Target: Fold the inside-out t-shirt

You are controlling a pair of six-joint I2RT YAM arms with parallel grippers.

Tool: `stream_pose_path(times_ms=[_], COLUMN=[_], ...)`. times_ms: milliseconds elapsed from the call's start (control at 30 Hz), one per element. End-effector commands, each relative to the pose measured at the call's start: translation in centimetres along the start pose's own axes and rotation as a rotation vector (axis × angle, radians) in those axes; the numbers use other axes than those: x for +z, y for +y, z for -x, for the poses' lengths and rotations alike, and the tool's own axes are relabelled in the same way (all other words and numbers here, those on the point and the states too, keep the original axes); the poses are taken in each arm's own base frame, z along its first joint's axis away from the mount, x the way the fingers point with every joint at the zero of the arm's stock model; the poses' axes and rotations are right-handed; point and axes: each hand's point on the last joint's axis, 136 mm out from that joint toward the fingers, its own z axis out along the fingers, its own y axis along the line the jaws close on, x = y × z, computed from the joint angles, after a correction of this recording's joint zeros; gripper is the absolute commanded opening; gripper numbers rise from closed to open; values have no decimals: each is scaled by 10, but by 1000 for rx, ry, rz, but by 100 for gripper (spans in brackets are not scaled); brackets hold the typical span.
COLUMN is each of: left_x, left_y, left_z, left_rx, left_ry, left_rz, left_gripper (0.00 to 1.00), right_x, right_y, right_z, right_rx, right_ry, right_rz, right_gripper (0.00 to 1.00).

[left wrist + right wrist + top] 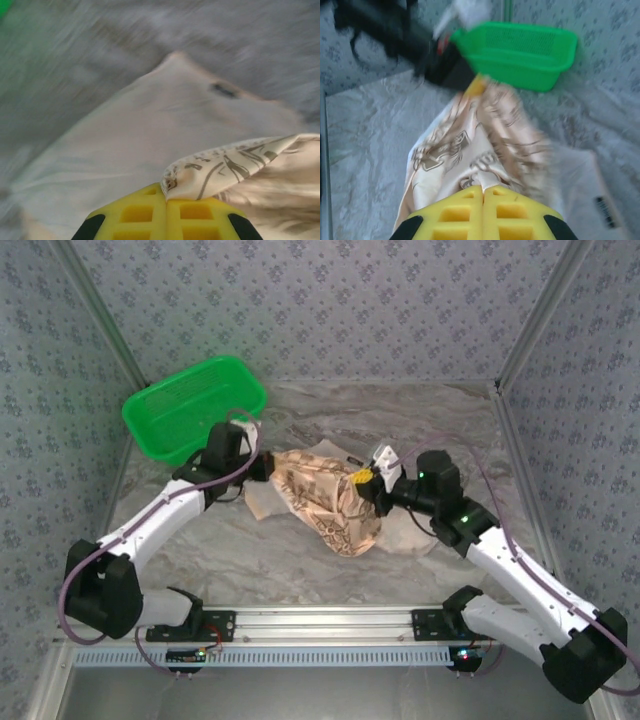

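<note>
The t-shirt point(322, 502) hangs bunched between my two grippers above the marble tabletop point(400, 420), tan with dark brown print, with paler cloth trailing onto the table at both sides. My left gripper point(264, 468) is shut on the shirt's left end. In the left wrist view its yellow fingers point(140, 215) are pressed together on a printed fold point(225, 167), with pale cloth point(125, 145) spread below. My right gripper point(363, 480) is shut on the right end. In the right wrist view its gripper point(483, 190) pinches an edge of the printed cloth point(465, 145).
A green mesh basket point(190, 410) stands at the back left of the table, just behind the left arm, and appears beyond the shirt point(520, 75) in the right wrist view. Patterned walls enclose the table. A metal rail point(320, 621) runs along the near edge.
</note>
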Motion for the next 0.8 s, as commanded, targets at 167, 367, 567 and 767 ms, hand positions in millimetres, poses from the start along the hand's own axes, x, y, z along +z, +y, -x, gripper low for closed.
stream_pose_path(times_ms=[167, 367, 567, 767], left_x=[25, -1, -40, 21], left_y=[65, 5, -87, -152], left_z=[-113, -92, -35, -53], left_rx=[-241, -182, -7, 192], left_ry=[188, 182, 107, 240], left_rz=[102, -131, -369, -420], left_gripper=[20, 46, 69, 76], right_x=[-3, 0, -6, -6], right_y=[-57, -44, -40, -42], right_z=[-38, -72, -74, -64], right_rx=[149, 206, 183, 184], right_ry=[102, 165, 187, 157], right_rz=[-164, -130, -132, -136], right_gripper=[0, 3, 5, 5])
